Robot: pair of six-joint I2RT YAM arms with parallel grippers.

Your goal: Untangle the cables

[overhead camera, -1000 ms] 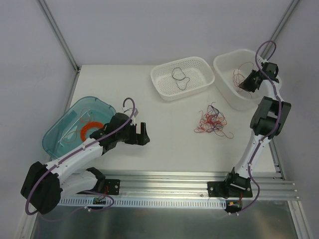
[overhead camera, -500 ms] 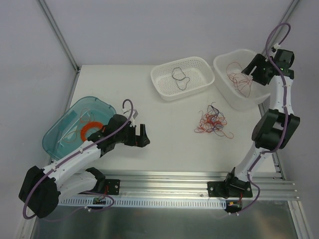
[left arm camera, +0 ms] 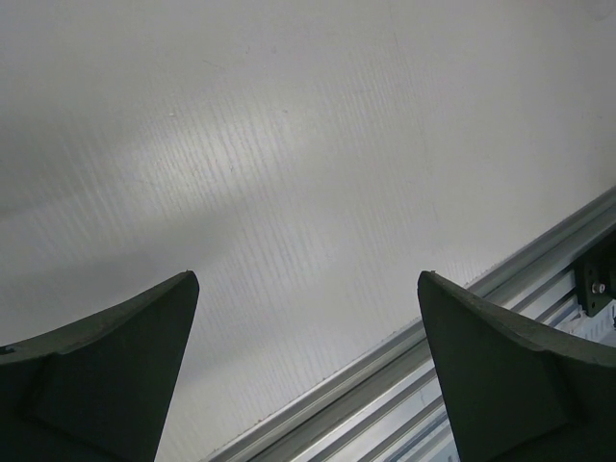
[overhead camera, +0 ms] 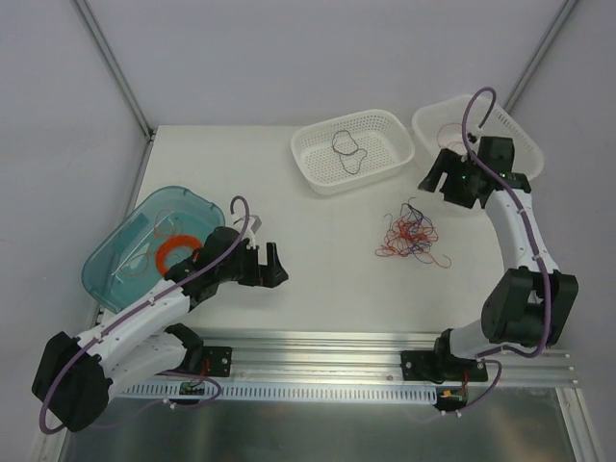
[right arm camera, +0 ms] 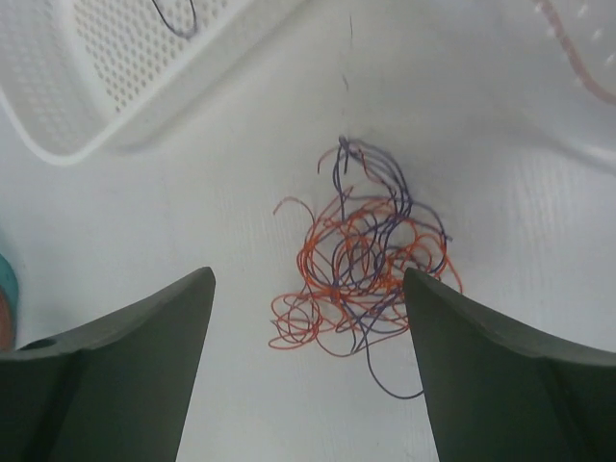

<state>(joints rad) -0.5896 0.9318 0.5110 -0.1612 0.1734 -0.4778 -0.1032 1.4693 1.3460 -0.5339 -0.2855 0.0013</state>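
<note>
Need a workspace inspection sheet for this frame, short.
Surface: white table, no spills seen.
Job's things: red-and-dark tangle loose on the table; dark strand in the perforated basket; red strand in the white bin.
Clutter: orange coil in the teal tub.
Grippers: left gripper open, empty; right gripper open above the tangle, not touching.
Cables: purple arm wiring apart from the tangle.
Surroundings: aluminium rail at the near edge; grey walls.
</note>
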